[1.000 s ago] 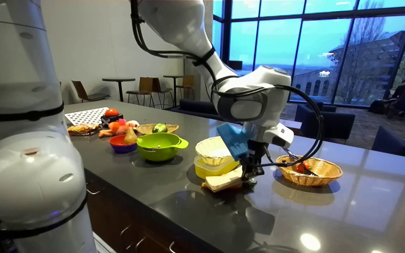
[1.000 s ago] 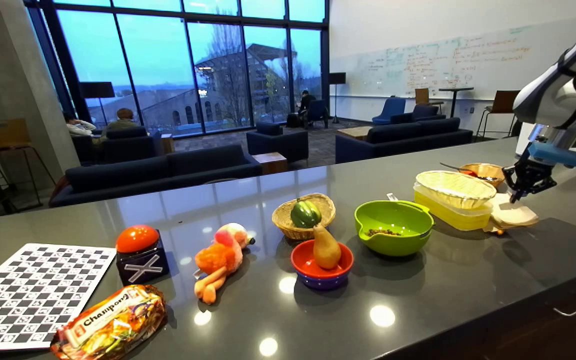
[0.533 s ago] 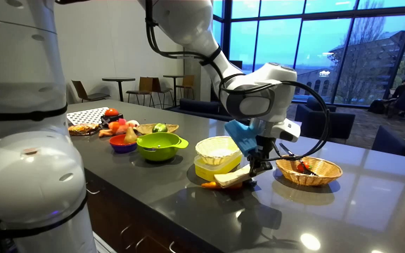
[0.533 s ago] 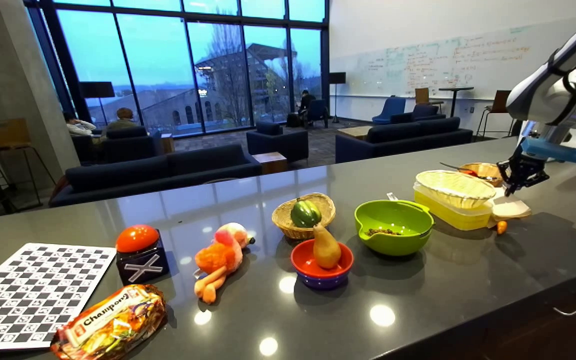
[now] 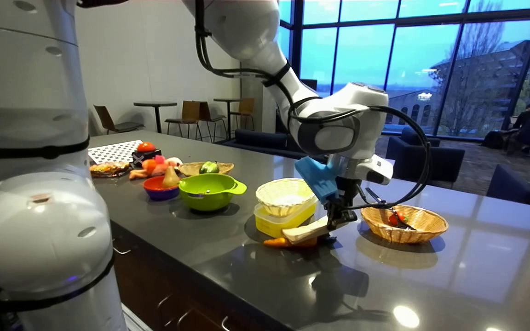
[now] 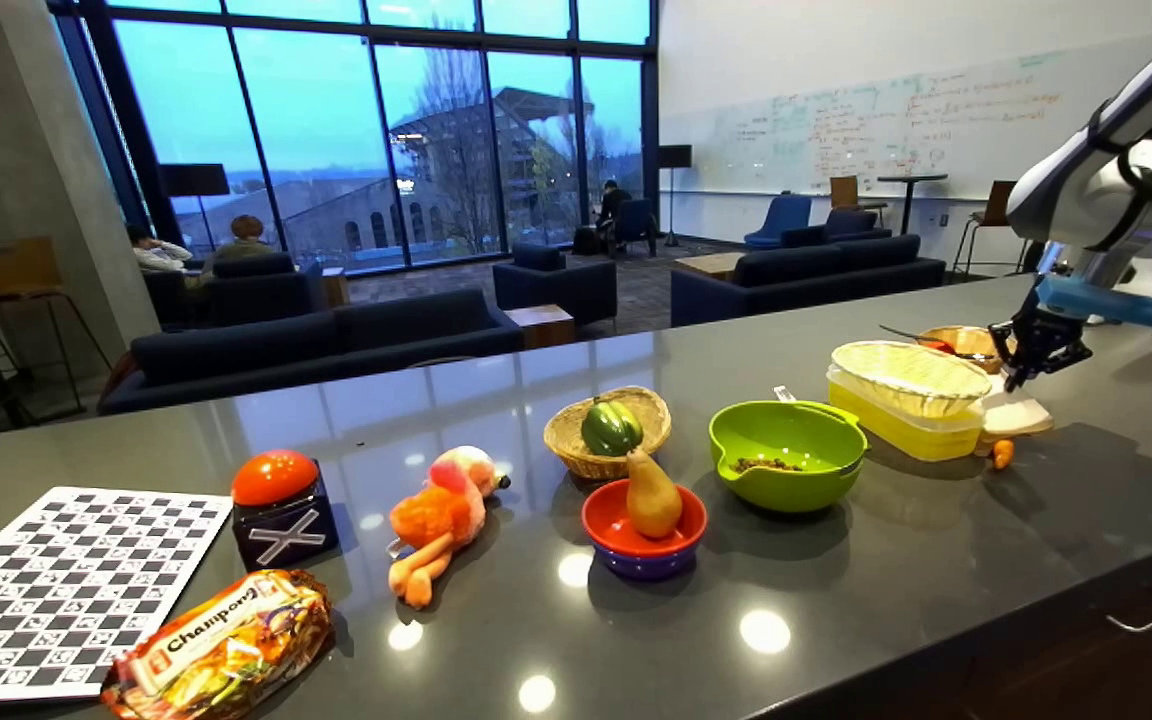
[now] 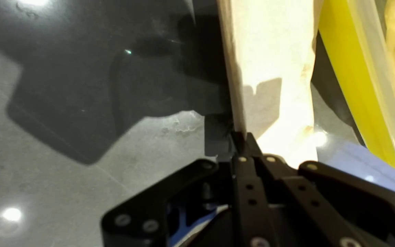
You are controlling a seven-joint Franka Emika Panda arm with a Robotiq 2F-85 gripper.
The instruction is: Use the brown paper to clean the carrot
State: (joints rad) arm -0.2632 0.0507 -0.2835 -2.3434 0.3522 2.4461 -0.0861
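Observation:
The brown paper (image 5: 305, 231) is a tan folded napkin. My gripper (image 5: 333, 224) is shut on one edge of it and holds it tilted. The paper lies over the middle of the carrot (image 5: 275, 242), whose orange tip sticks out; I cannot tell whether they touch. In an exterior view, my gripper (image 6: 1012, 384) is above the paper (image 6: 1021, 414), and the orange carrot end (image 6: 1003, 454) shows in front. In the wrist view, my fingertips (image 7: 243, 137) pinch the left edge of the paper (image 7: 276, 44). The carrot is hidden there.
A yellow tub (image 5: 272, 224) with a pale basket (image 5: 283, 195) on it stands right beside the paper. A wicker basket (image 5: 423, 223) with a red item and a dark utensil is on the gripper's other side. A green bowl (image 5: 205, 193) stands farther along the counter.
My gripper and the paper have shifted along the carrot, toward the wicker basket, and slightly up. More of the carrot's orange tip now shows. The last half second brings only slight movement.

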